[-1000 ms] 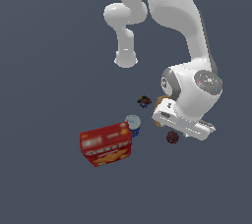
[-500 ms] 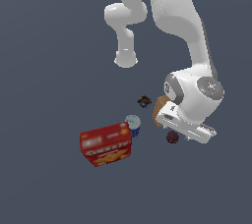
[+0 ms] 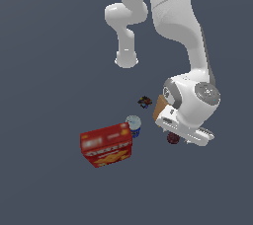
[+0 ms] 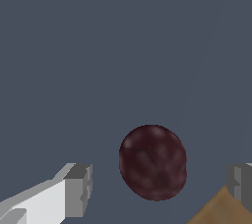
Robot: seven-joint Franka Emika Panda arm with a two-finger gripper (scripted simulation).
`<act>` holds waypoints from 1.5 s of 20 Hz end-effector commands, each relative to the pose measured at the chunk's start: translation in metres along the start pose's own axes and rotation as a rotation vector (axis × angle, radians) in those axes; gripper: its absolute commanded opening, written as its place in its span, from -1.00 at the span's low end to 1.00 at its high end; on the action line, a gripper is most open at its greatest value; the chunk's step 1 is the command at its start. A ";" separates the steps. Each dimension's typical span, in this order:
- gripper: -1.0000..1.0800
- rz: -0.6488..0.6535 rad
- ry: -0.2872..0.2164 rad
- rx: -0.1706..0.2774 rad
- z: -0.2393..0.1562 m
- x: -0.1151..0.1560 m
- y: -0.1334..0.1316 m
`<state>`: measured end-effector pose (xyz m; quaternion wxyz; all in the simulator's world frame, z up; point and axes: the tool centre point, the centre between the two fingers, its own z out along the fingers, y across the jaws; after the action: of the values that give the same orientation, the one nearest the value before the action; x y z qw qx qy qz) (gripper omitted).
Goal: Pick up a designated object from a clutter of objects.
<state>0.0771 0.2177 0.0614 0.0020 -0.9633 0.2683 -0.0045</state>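
The designated object, a small dark maroon bumpy ball [image 4: 153, 162], lies on the grey floor between my two fingers in the wrist view, with a gap on each side. My gripper [image 4: 160, 186] is open around it, touching nothing. In the exterior view the ball [image 3: 172, 138] peeks out just under the white hand, whose fingers are hidden there. The tan block [image 3: 160, 107] stands right behind the hand, and its corner [image 4: 221, 209] shows beside one finger. The rest of the clutter of objects lies toward the exterior view's left.
A large red box with yellow print [image 3: 106, 145] lies at the exterior view's left, with a small blue-white can [image 3: 133, 125] touching its corner. A tiny black speckled object [image 3: 144, 102] sits behind the can. The arm's white base [image 3: 126, 60] stands further back.
The hand has sunk lower over the maroon ball, which is now partly covered by it in the exterior view. The other objects have stayed in place.
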 end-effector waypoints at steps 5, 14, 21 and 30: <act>0.92 -0.001 -0.008 -0.006 0.032 -0.005 0.001; -1.00 -0.001 -0.008 -0.006 0.033 -0.004 0.000; -1.00 0.003 -0.001 -0.001 0.028 0.000 0.001; -1.00 0.002 -0.001 -0.002 0.004 0.002 0.016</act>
<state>0.0718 0.2068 0.0514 0.0013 -0.9631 0.2691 -0.0035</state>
